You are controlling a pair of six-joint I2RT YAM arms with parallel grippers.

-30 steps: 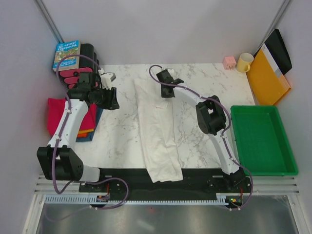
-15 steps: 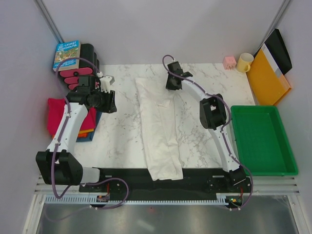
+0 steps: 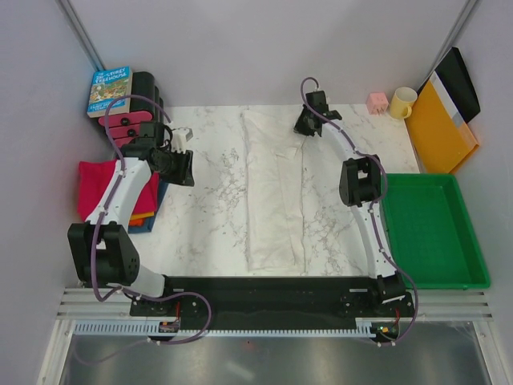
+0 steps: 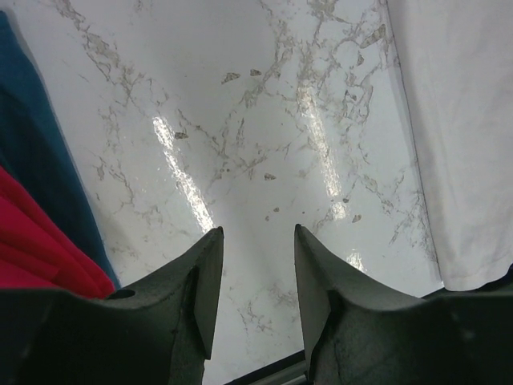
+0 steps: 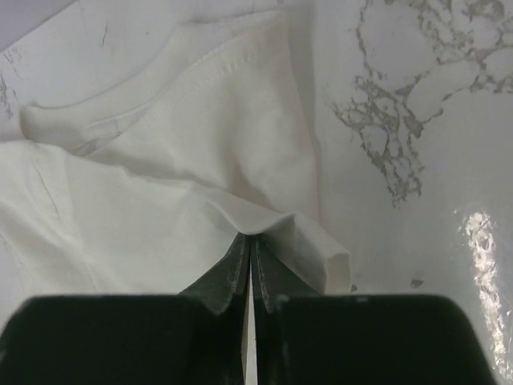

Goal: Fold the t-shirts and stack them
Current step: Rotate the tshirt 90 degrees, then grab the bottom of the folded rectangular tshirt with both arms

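A long cream-white t-shirt (image 3: 275, 192) lies folded into a narrow strip down the middle of the marble table. My right gripper (image 3: 303, 128) is at its far right corner. In the right wrist view the gripper (image 5: 250, 239) is shut on a raised fold of the shirt's edge (image 5: 264, 220), with only a hairline slit between the fingers. A pile of folded t-shirts sits at the table's left edge: magenta-pink (image 3: 98, 186) on top, orange (image 3: 141, 217) and blue (image 3: 163, 192) beneath. My left gripper (image 3: 186, 168) hovers open over bare marble beside that pile. In its wrist view (image 4: 256, 234) nothing is between the fingers.
A green tray (image 3: 433, 265) stands at the right. A yellow-orange folder (image 3: 439, 128), a yellow mug (image 3: 402, 103) and a pink cube (image 3: 377, 102) are at the back right. A book (image 3: 110, 88) and a black-and-pink object (image 3: 135, 112) are at the back left.
My right gripper has moved right and toward the back wall with the shirt's corner, dragging the slanted shirt straight and further back. The left gripper came down slightly.
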